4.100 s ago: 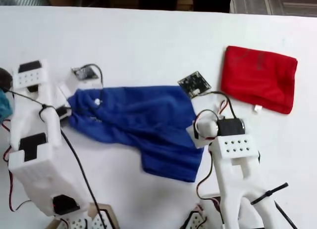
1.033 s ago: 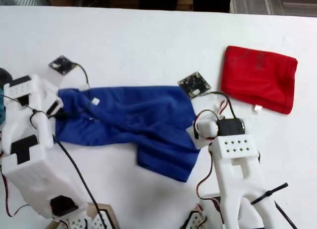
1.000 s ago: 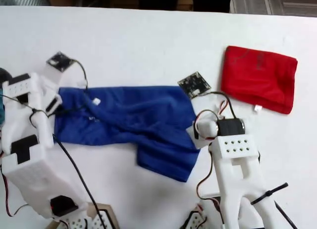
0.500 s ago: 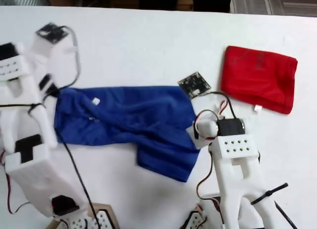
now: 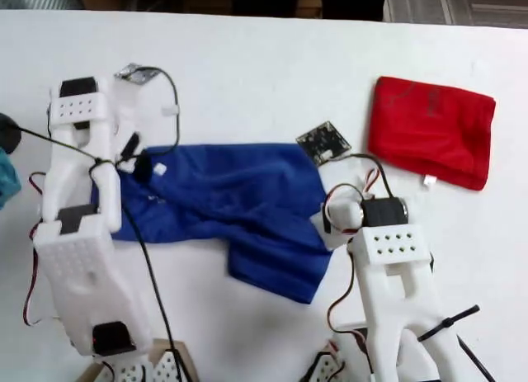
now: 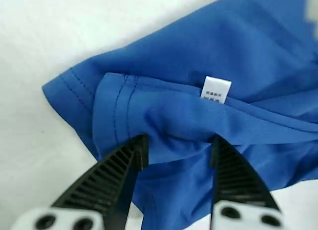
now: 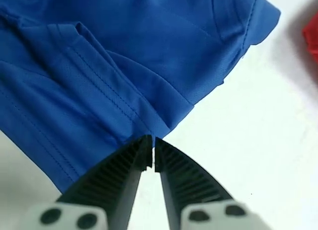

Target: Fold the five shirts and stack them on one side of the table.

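A blue shirt (image 5: 231, 200) lies spread and rumpled across the middle of the white table (image 5: 264, 60). My left gripper (image 5: 140, 161) is at its left end, by the white label (image 5: 159, 169). In the left wrist view the gripper (image 6: 178, 145) stands open, its fingers either side of a raised fold of the blue shirt (image 6: 258, 51) below the label (image 6: 216, 89). My right gripper (image 5: 324, 221) sits at the shirt's right edge. In the right wrist view it (image 7: 151, 148) is shut, its tips at the hem of the blue shirt (image 7: 99, 51). A folded red shirt (image 5: 431, 130) lies at the back right.
A teal cloth (image 5: 5, 180) and a dark object (image 5: 8, 133) show at the table's left edge. The arm bases and loose cables (image 5: 144, 258) stand along the front edge. Bare table stretches along the back and at the front between the arms.
The left arm pulled the shirt's left end outward, let go and rose, then came back over that end with its gripper open. The right arm has kept still.
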